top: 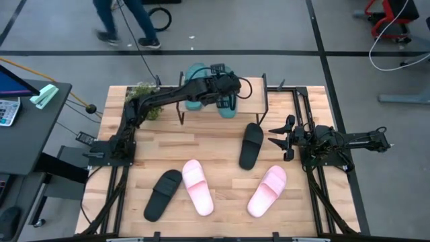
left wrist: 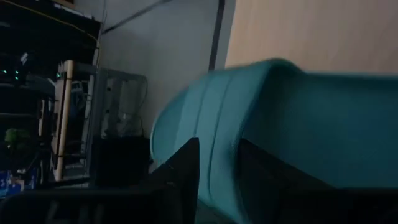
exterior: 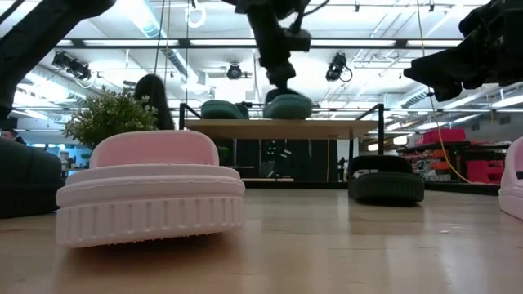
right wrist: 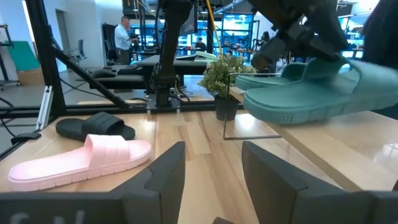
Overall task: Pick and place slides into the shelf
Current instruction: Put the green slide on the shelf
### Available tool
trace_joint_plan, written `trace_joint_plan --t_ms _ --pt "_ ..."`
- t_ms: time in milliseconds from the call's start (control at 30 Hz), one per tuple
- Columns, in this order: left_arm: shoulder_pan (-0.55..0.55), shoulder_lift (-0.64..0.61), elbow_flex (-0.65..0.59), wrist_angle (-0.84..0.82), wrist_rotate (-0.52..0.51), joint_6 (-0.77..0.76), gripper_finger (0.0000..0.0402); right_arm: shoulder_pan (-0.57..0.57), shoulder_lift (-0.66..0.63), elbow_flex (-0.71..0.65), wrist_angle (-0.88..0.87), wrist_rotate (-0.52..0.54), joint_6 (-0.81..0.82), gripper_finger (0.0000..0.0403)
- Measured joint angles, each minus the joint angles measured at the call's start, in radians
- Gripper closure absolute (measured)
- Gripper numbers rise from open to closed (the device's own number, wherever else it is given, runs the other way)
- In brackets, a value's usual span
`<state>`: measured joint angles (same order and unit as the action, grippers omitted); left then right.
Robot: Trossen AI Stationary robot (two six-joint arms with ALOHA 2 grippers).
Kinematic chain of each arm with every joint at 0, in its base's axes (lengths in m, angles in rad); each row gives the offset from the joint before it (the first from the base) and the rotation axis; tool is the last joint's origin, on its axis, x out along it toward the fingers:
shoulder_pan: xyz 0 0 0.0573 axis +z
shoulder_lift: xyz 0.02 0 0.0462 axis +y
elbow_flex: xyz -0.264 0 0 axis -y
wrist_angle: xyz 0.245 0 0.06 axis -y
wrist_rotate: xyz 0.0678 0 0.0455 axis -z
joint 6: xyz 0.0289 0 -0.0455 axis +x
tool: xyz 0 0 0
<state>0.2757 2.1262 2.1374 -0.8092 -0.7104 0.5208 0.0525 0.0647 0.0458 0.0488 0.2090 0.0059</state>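
- Left gripper (top: 227,102), top centre of the high view: fingers parted around a teal slide's (top: 227,106) smooth rubber edge on the shelf (top: 255,105).
- Second teal slide (top: 195,77) beside it.
- Right gripper (top: 279,137), right side: fingers spread, empty.
- Ribbed-sole pink slide (exterior: 151,196), low view's left; no readable writing.

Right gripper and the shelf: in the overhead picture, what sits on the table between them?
In the high view, a black slide lies between the right gripper and the shelf, beside the gripper's open fingers and untouched; otherwise bare table.
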Motion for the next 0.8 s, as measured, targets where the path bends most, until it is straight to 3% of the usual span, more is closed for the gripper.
trace_joint_plan --t_ms 467,800 --pt "0.014 0.001 0.013 -0.014 -0.057 0.032 0.0332 0.0 0.0 0.0 0.0 0.0 -0.001 0.0238" --pt "0.059 0.001 0.013 -0.041 -0.056 -0.091 0.0349 0.0 0.0 0.0 0.0 0.0 -0.001 0.0238"
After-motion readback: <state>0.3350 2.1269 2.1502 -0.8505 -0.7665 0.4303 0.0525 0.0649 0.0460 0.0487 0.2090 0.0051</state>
